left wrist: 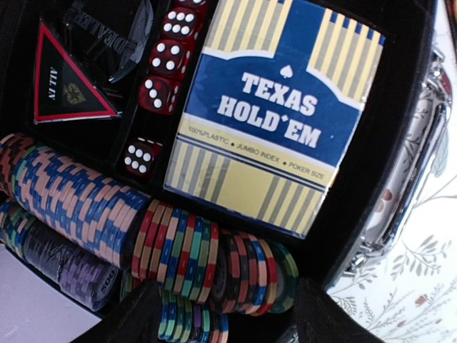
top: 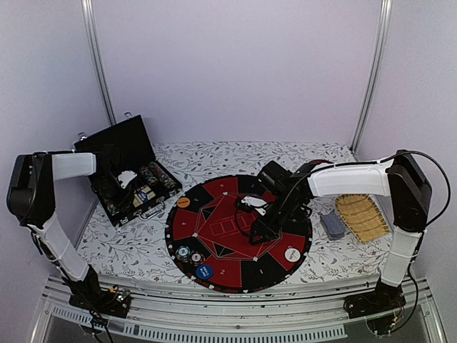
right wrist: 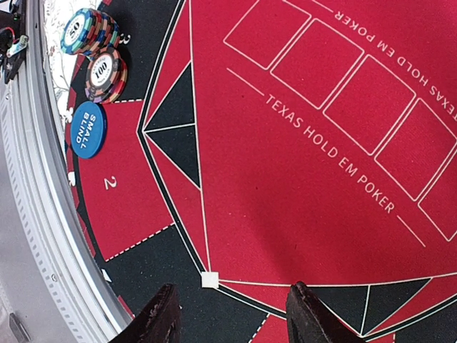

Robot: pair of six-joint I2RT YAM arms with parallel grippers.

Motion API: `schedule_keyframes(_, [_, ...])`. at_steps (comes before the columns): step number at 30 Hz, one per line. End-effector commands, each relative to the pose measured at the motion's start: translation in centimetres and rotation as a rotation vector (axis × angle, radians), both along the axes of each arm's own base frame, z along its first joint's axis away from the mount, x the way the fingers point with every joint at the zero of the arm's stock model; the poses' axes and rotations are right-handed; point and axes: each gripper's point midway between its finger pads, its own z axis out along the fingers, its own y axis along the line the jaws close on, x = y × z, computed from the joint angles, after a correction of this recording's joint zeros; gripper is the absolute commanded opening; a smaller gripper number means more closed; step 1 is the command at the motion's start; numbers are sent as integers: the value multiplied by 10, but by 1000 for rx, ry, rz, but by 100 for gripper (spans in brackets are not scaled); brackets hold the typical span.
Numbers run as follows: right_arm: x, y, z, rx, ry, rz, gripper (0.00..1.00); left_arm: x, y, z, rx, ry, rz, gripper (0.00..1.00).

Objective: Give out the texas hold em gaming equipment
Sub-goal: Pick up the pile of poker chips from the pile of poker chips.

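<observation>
The texas hold em gaming equipment is split between an open black case (top: 118, 143) and the round red and black poker mat (top: 228, 227). Rows of striped chips (left wrist: 178, 250) lie on edge in the case beside a Texas Hold'em card box (left wrist: 271, 114) and red dice (left wrist: 161, 68). My left gripper (top: 127, 179) (left wrist: 228, 318) hangs open just over the chips, gripping none. My right gripper (top: 255, 230) (right wrist: 235, 318) is open above the mat with nothing between its fingers. Two chip stacks (right wrist: 106, 73) and a blue small blind disc (right wrist: 88, 129) sit at the mat's near left.
An orange disc (top: 183, 202) lies on the mat's left edge and a white disc (top: 292, 254) on its near right. A grey-blue stack of cards (top: 332, 224) lies right of the mat, beside a straw-coloured slatted mat (top: 362, 216). The table's metal front rail (right wrist: 32, 214) runs close by.
</observation>
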Motion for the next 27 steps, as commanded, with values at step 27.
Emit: schedule_keyframes(27, [-3,1,-3,-28,0,16,53,-10,-12,-13,-30,41,-38,58])
